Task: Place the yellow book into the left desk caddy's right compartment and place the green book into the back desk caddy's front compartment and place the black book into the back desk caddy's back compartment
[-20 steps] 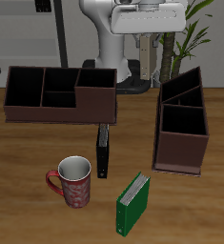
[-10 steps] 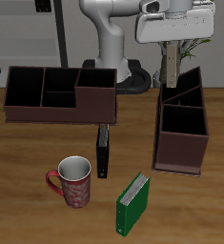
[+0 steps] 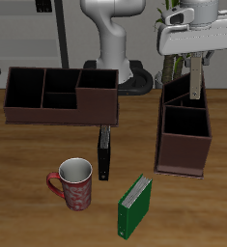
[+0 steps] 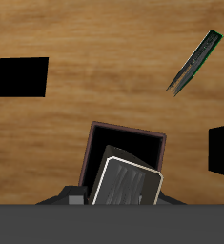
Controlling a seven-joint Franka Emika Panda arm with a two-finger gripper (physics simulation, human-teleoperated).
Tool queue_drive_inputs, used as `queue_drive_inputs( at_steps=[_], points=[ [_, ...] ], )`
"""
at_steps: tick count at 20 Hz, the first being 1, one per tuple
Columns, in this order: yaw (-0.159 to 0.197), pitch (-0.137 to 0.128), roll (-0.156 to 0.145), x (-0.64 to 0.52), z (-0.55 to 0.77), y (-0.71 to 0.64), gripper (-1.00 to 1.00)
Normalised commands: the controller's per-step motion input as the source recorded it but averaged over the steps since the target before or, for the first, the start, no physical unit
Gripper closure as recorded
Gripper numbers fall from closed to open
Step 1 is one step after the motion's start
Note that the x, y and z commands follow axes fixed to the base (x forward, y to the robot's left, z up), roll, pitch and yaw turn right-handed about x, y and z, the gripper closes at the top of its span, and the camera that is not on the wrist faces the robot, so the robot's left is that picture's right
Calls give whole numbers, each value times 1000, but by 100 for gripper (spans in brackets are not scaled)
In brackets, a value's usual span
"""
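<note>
**Yellow book held above the left desk caddy**

Going from left to right in the exterior view: the back desk caddy [image 3: 60, 95] sits long side on, its pockets too dark to see into. In front of it stands a red mug [image 3: 72, 183], then the black book [image 3: 104, 151] standing upright on the table [image 3: 18, 193], then the green book [image 3: 134, 205] nearer the front edge. Farthest along is the left desk caddy [image 3: 185, 125], seen end on.

The gripper [image 3: 194, 58] hangs over that caddy's far end, its body cut off by the frame edge. The fingers are closed on the yellow book [image 3: 196, 81], which hangs upright, its lower edge level with the caddy's rim. Whether it touches the rim is unclear. In the wrist view the book [image 4: 128, 183] covers most of one dark pocket.
</note>
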Motion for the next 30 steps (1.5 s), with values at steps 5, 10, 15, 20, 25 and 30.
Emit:
queue_drive_inputs(
  at_steps=[5,10,15,20,25,30],
  points=[
    [-18,20,6,238,-214,125,100],
    [-2,2,31,12,-237,41,100],
    [-16,11,-9,76,-160,-62,100],
    [-18,34,-8,71,-280,-133,100],
    [-4,23,6,28,-212,-25,100],
    [-26,44,22,-3,-287,1,100]
  ],
)
